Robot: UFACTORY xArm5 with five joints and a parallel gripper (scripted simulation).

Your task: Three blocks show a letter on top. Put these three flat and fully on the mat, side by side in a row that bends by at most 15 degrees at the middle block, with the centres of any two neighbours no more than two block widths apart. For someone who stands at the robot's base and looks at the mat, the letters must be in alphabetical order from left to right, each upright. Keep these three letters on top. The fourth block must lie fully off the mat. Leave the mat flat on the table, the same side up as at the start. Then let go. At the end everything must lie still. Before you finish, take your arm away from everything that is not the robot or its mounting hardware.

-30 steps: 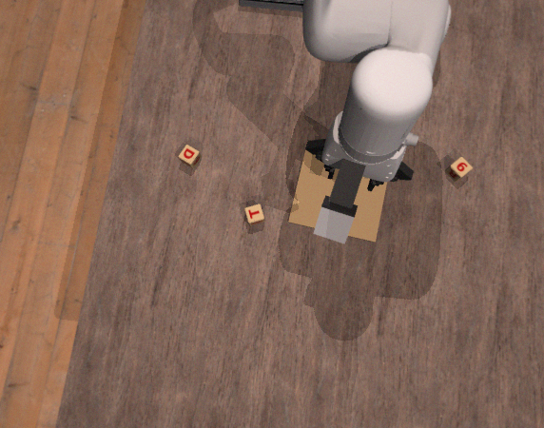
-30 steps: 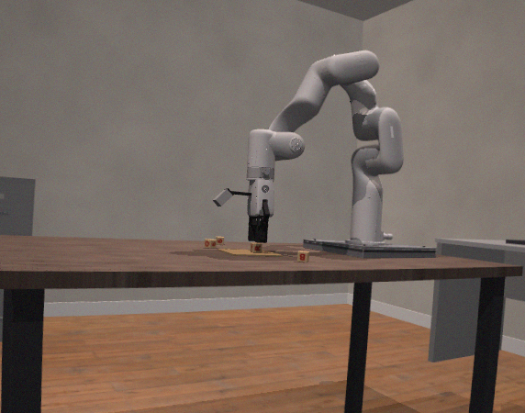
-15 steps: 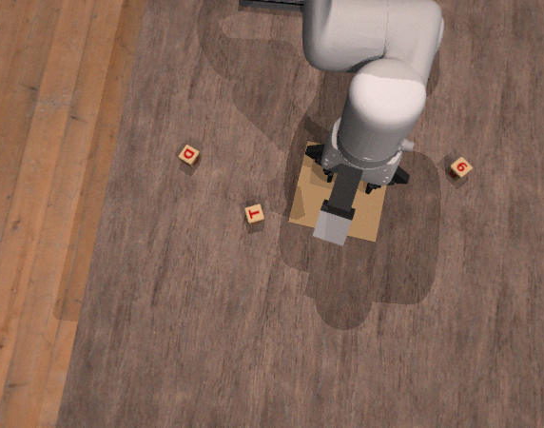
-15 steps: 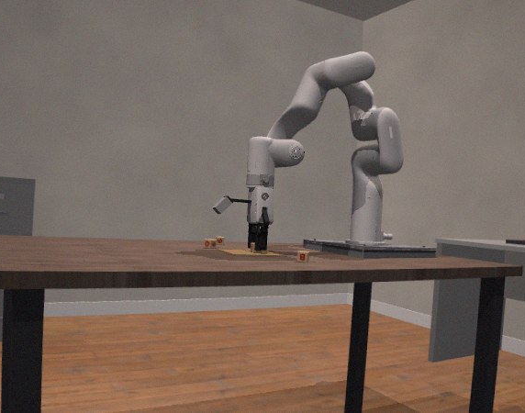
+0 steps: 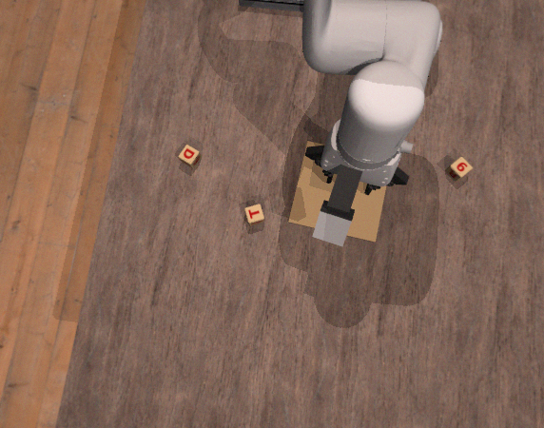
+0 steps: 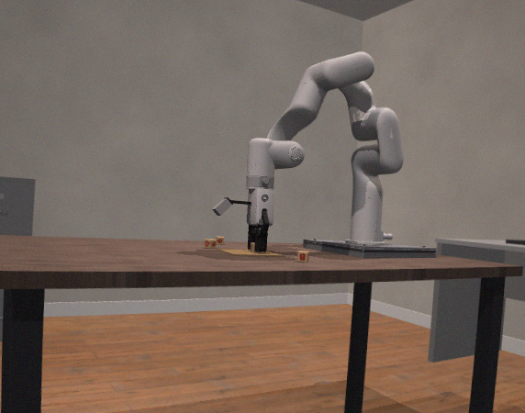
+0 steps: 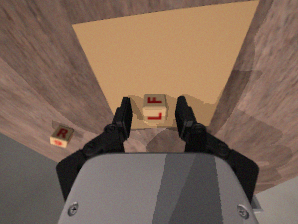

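Wood-grain table (image 5: 224, 333), tan mat (image 7: 165, 55), claw (image 7: 153, 116) spread astride the L block (image 7: 154, 107), seemingly untouched

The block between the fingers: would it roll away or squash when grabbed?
Probably neither. The block looks like a hard, flat-faced cube, so it should sit rather than roll. Its parallel sides suit the fingers, though its smooth faces might slip slightly.

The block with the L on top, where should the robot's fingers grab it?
Grab the block by its two side faces, coming straight down from above. It sits flat on the mat with the L facing up, and the open gripper already has one finger on each side, so squeezing there probably keeps the letter on top.
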